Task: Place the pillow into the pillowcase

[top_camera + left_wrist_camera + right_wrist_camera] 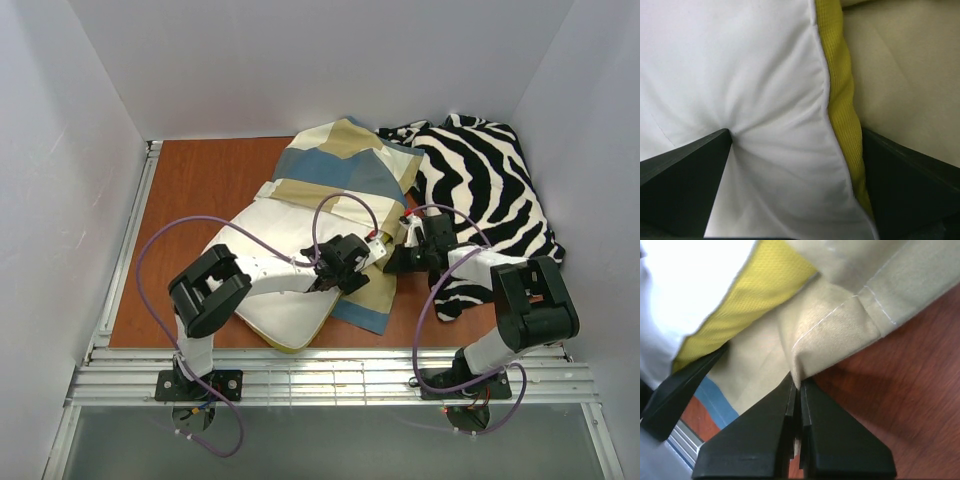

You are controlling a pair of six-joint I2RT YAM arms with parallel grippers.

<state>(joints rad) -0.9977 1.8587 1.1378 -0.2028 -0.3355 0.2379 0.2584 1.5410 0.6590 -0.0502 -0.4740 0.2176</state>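
Observation:
The white pillow [265, 265] with its yellow edge lies at the front middle of the table, its far end against the blue, tan and cream check pillowcase [345, 160]. My left gripper [335, 272] is closing on the pillow's right edge. In the left wrist view the white cloth [740, 75] and yellow edge [840, 100] bunch between the fingers of the left gripper [796, 131]. My right gripper [388, 252] is shut on a tan fold of the pillowcase [840, 325], pinched at the tips of the right gripper [800, 385]. The pillow [685, 285] lies just beside it.
A black-and-white zebra-striped cloth [480, 190] is heaped at the back right, against the right arm. The brown table [210, 180] is bare at the left. White walls close in three sides. A metal rail [330, 375] runs along the near edge.

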